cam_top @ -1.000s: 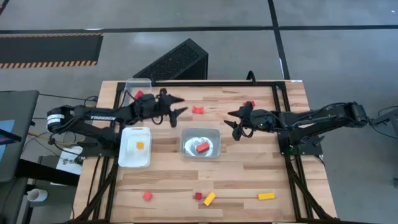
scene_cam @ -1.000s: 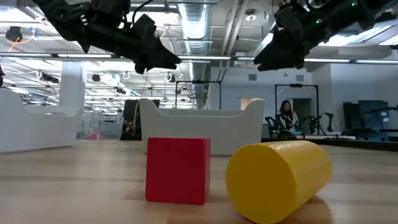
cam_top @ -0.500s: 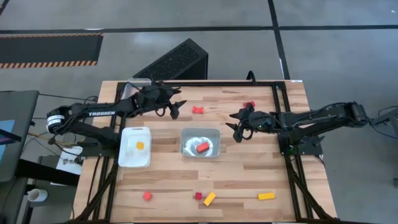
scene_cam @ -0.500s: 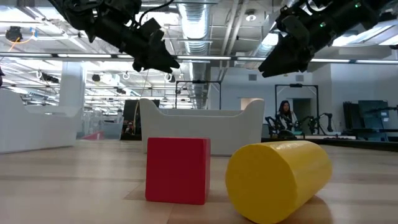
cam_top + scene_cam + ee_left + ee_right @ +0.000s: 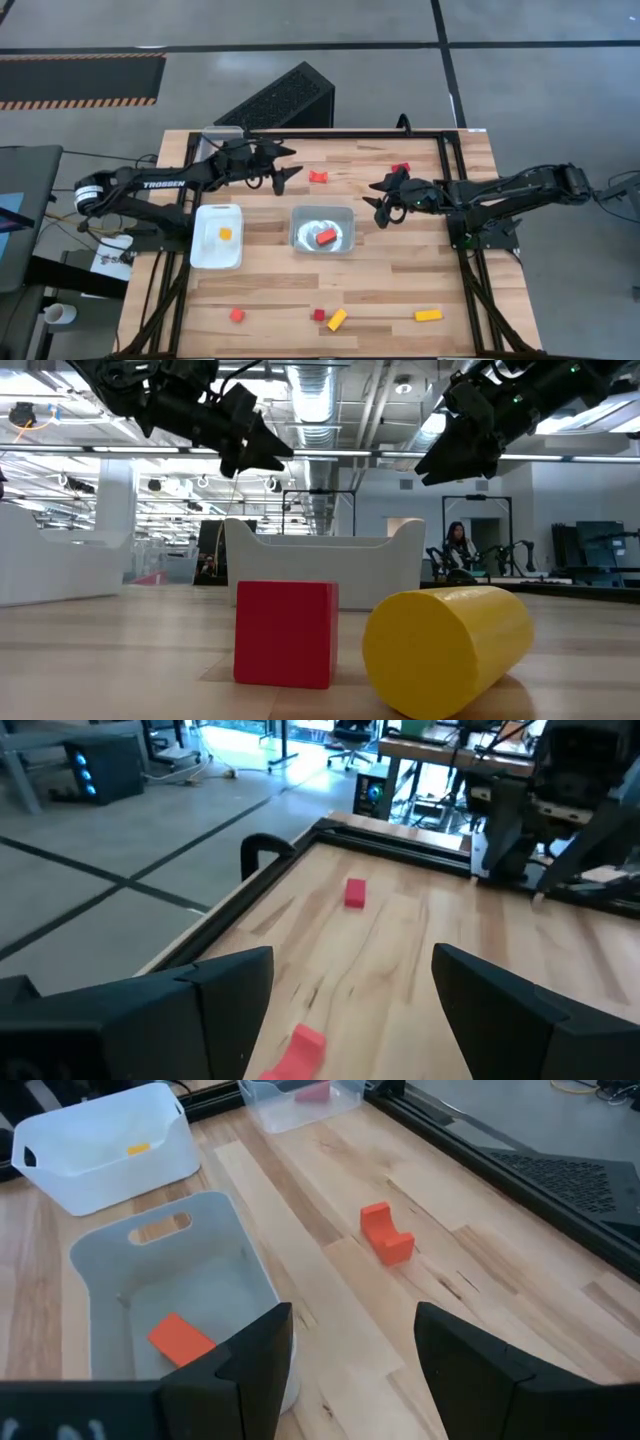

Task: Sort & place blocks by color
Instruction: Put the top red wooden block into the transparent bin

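Two open grippers up here: left gripper hovers beside the red block at the far edge, right gripper waits nearby. I'd centre over it, then drop straight down.

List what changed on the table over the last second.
The left hand, open and empty, drew back a little toward the far edge, short of the red block beyond its tips. The right hand, also open, barely shifted. Blocks and the middle tray stayed put; nothing was gripped or released.
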Motion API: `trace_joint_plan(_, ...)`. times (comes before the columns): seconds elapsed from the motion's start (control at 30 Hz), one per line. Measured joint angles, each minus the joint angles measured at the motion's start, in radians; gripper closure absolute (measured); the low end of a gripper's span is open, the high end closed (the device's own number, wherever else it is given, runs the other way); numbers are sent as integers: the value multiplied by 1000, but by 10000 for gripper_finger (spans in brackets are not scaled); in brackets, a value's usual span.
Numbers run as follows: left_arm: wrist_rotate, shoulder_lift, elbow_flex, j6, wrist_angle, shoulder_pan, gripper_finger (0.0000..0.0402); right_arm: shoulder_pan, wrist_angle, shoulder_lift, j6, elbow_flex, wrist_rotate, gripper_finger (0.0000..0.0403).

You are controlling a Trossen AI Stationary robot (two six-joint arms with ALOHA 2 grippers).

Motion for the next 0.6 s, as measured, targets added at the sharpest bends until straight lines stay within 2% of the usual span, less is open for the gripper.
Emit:
trace_joint_plan(0.17,76,0,-48,-47,89,59,141,-4,0,0,2,0,0,171)
trace_joint_plan(0.33,245,-2,-118,-85,297,67,141,-34,0,0,71,0,-27,171)
trace_joint_plan(0.6,255,-3,-257,-163,634,47,141,-112,-19,0,132,7,-170,171)
